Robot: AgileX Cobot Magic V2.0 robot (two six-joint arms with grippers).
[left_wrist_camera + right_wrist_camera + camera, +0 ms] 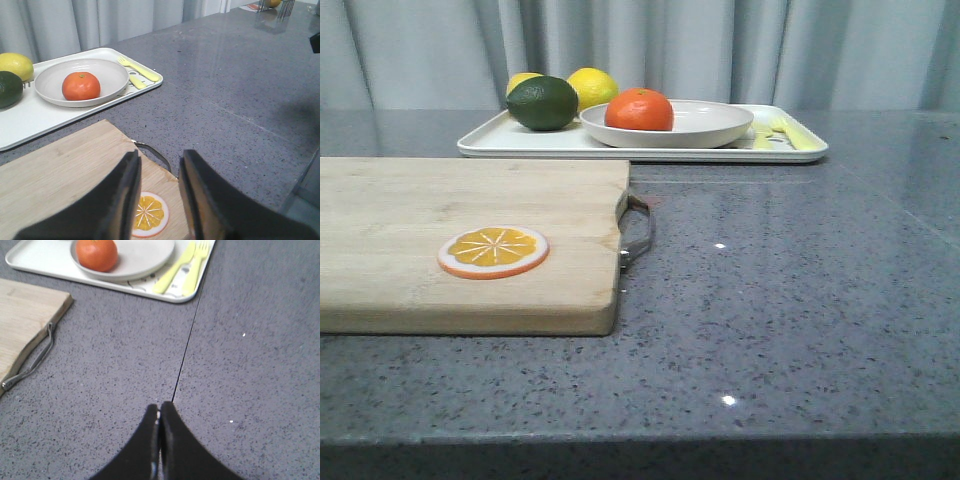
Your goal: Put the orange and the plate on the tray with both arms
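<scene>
The orange [639, 109] sits in the off-white plate [720, 125], and the plate rests on the white tray [500, 140] at the back of the table. Both also show in the left wrist view, orange [80, 85] in plate [112, 75] on tray [30, 117], and in the right wrist view, orange [97, 254], plate [145, 255], tray [40, 262]. My left gripper [159, 165] is open and empty above the cutting board, well short of the tray. My right gripper [159, 407] is shut and empty over bare table, short of the tray. Neither gripper shows in the front view.
A wooden cutting board [440, 230] with a metal handle [638, 232] lies front left, with a flat orange slice [493, 250] on it. A dark green fruit [542, 102] and two lemons [592, 87] sit on the tray's left part. Yellow cutlery lies at its right end.
</scene>
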